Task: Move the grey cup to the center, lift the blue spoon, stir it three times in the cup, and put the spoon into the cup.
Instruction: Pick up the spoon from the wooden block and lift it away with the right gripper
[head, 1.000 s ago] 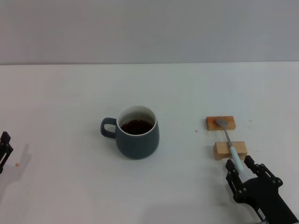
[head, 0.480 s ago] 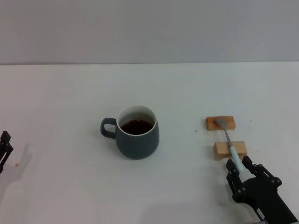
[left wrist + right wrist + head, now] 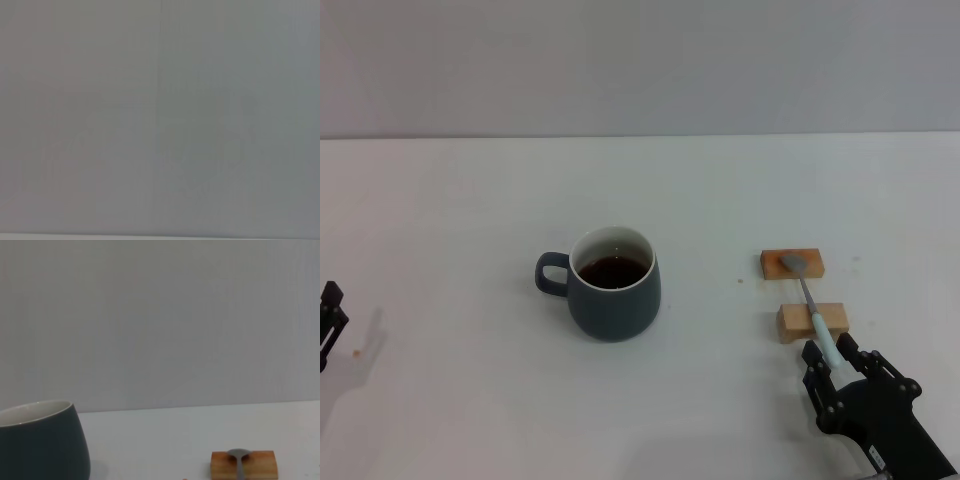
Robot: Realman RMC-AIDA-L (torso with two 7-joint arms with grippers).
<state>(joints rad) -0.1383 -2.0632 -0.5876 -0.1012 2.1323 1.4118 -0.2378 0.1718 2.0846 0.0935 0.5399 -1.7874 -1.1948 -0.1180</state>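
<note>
1. The grey cup [image 3: 612, 284] stood upright near the middle of the white table [image 3: 460, 200], with dark brown drink inside and its little handle pointing to my left.
2. The blue spoon [image 3: 810, 305] lay well off to the right of the cup, resting across two small wooden blocks.
3. Its metal bowl sat on the far block [image 3: 792, 264] and its stem crossed the near block [image 3: 812, 322].
4. My right gripper [image 3: 836, 365] was low at the near right of the table, its fingers spread a little, one on each side of the pale blue handle end.
5. I could not tell if the fingers touched the handle.
6. My left gripper [image 3: 330, 322] sat at the far left edge of the table, away from everything, and I could not tell if it was open or closed.
</note>
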